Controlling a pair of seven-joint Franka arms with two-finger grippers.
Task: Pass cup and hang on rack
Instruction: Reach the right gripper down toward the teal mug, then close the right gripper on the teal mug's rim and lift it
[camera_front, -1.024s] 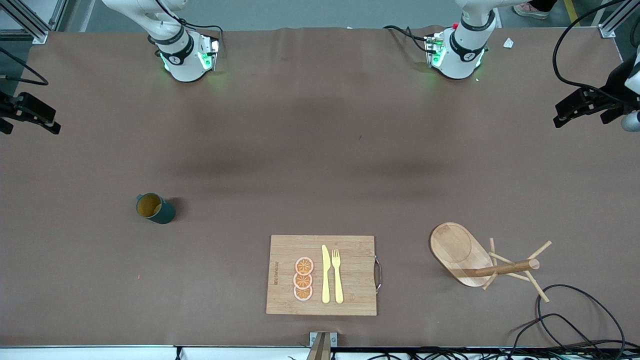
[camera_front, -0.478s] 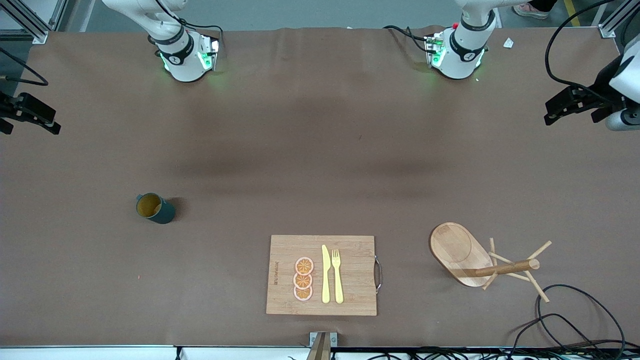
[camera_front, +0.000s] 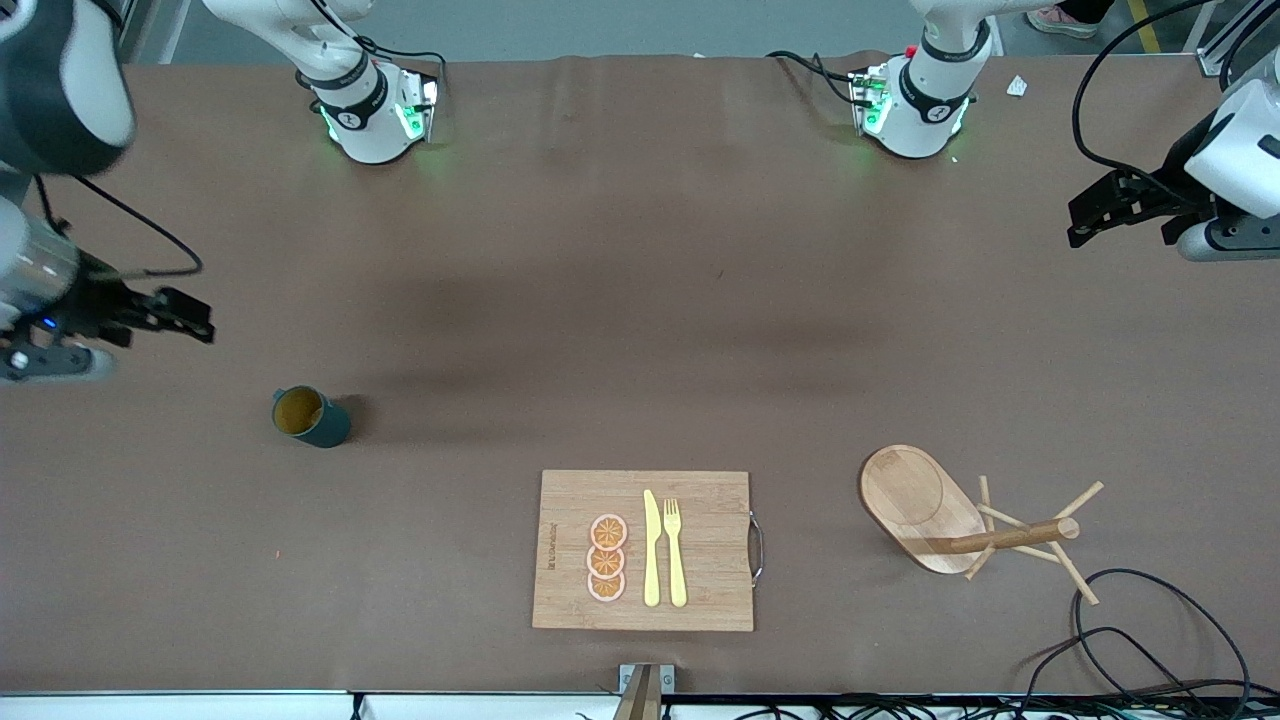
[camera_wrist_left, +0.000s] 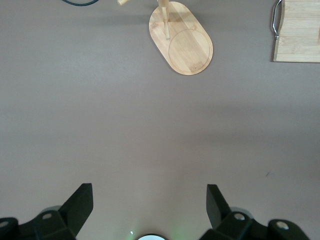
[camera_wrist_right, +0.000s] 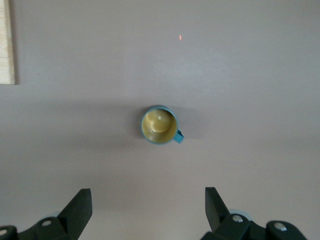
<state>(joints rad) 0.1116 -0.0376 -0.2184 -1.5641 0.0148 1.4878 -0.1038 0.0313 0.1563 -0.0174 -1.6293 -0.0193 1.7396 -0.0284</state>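
Wide brown table (camera_front: 640, 300), and nothing of the job is done yet: no grasp, no handover, no hanging. The whole sequence is ahead, by my reading.

Next in size, the bamboo cutting board (camera_front: 645, 550) at the camera's edge, carrying a yellow knife, a fork and three orange slices; it plays no part here.

Then the rack (camera_front: 925, 510), toward the left arm's end of the table. The front view makes it look tipped over; the left wrist view (camera_wrist_left: 181, 44) shows the oval base flat with the post rising from it, so it stands upright.

Left pincer (camera_front: 1085, 215) hangs over that end of the table, well apart from the rack, jaws spread wide and empty (camera_wrist_left: 150, 205).

Right pincer (camera_front: 190, 320) is in the air over its own end, near the cup (camera_front: 310, 417), likewise spread and holding nothing (camera_wrist_right: 148, 207).

Smallest, the cup: upright on the table, mouth up. The right wrist view shows its handle (camera_wrist_right: 179, 137), sticking out sideways; from the front it is visible too, on the cup's left side.
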